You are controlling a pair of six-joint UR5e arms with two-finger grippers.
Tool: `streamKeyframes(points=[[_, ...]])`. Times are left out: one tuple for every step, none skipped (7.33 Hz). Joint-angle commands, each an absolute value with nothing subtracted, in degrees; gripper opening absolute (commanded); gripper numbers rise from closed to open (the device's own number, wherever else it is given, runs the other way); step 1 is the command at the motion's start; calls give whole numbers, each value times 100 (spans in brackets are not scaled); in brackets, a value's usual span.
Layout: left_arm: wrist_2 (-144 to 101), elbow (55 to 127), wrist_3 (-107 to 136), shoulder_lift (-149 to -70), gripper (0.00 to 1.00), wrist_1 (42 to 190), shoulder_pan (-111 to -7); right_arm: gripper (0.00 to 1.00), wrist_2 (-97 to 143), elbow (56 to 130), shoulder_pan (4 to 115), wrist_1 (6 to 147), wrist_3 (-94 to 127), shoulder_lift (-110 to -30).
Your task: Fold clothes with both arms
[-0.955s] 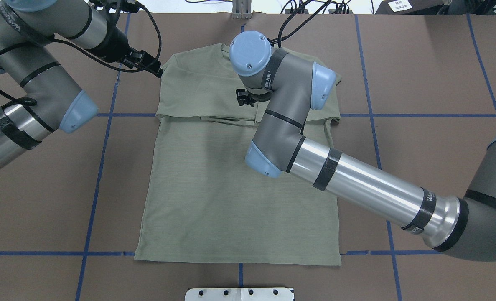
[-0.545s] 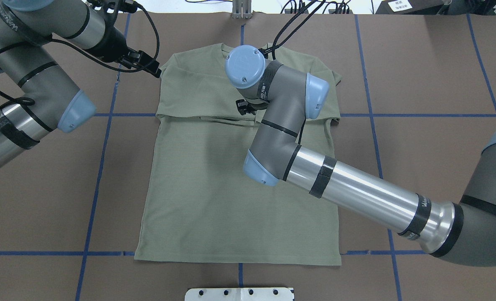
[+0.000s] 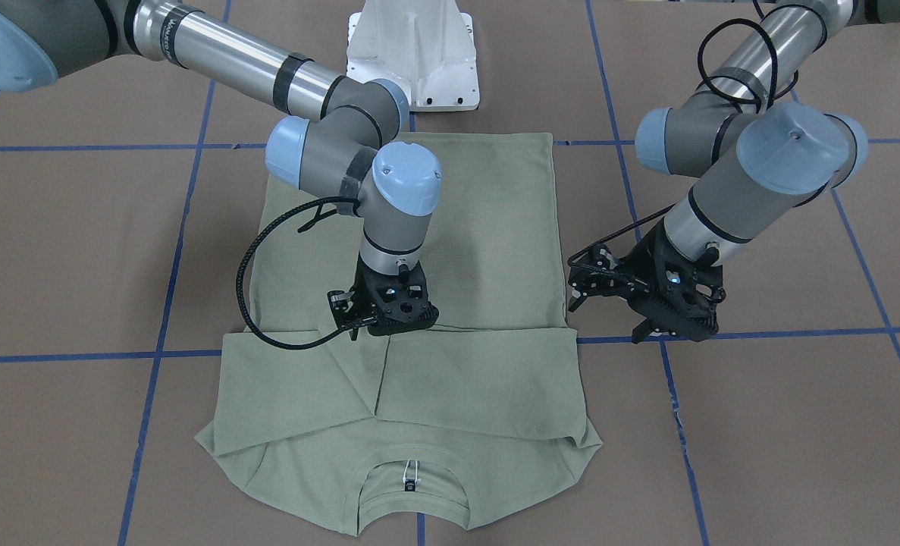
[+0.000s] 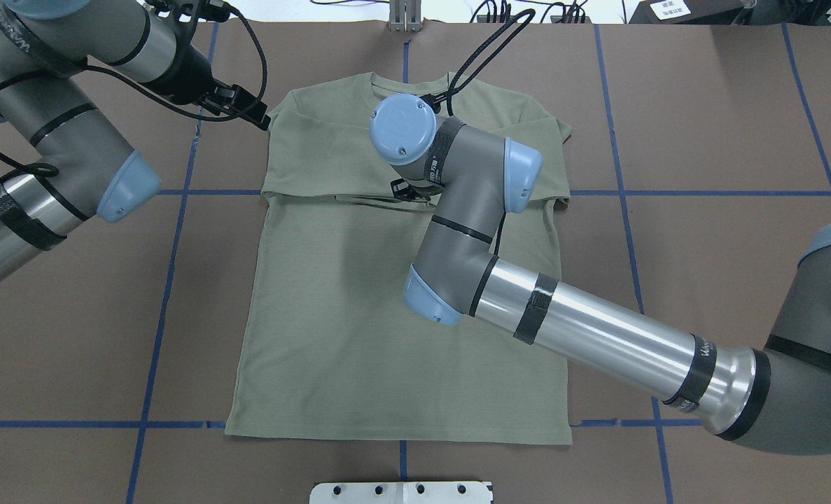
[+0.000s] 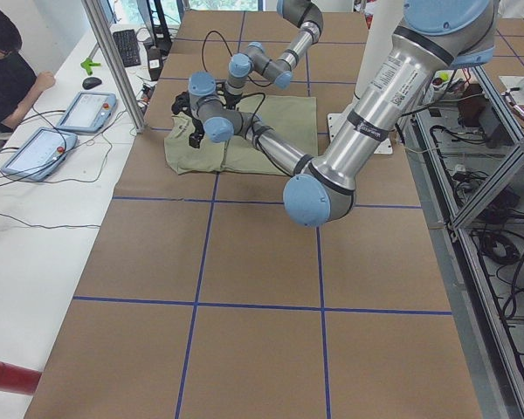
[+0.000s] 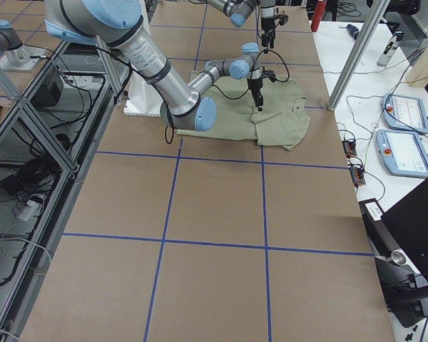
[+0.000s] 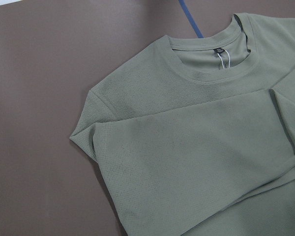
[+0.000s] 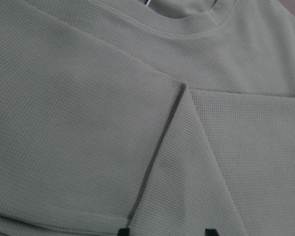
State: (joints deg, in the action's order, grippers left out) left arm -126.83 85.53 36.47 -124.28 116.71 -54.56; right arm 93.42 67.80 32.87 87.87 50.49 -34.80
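shirt [image 4: 359,315] flat on table [image 4: 702,140], collar away from robot, sleeves [image 3: 465,371] crossed on chest | right gripper [image 3: 377,326] low over sleeve hem, fingers parted, empty | left gripper [image 3: 666,330] just off left shoulder, spread unclear

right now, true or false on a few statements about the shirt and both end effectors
The long-sleeved shirt lies flat with both sleeves folded across its front. True.
The right end effector hangs over bare table. False: it is above the shirt, at the folded sleeves.
The left end effector grips the hem. False: it is off the shirt's side, near a shoulder, over the table.
A black neck tag shows inside the collar. True.
The collar faces the robot's pedestal. False: the hem is nearest the pedestal.
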Motion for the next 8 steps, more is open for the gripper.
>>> streamKeyframes(points=[[-12683,8552,3647,-12428,100,11672,-5449,59,9317,6558,3209,8326,5316,-3489],[-12683,8552,3647,-12428,100,11672,-5458,57,9316,6557,3199,8315,5387,-3498],[-12683,8552,3665,-12428,100,11672,-5449,47,9316,6565,3199,8323,5388,-3481],[-12674,8552,3674,-12428,100,11672,-5449,36,9316,6583,3199,8332,5388,-3472],[-12674,8552,3691,-12419,100,11672,-5449,36,9316,6583,3199,8341,5388,-3480],[-12674,8552,3691,-12419,100,11672,-5449,36,9316,6592,3199,8341,5379,-3489],[-12674,8552,3700,-12419,100,11672,-5449,37,9316,6592,3199,8341,5388,-3489],[-12674,8552,3700,-12419,100,11672,-5449,37,9325,6592,3191,8341,5388,-3489]])
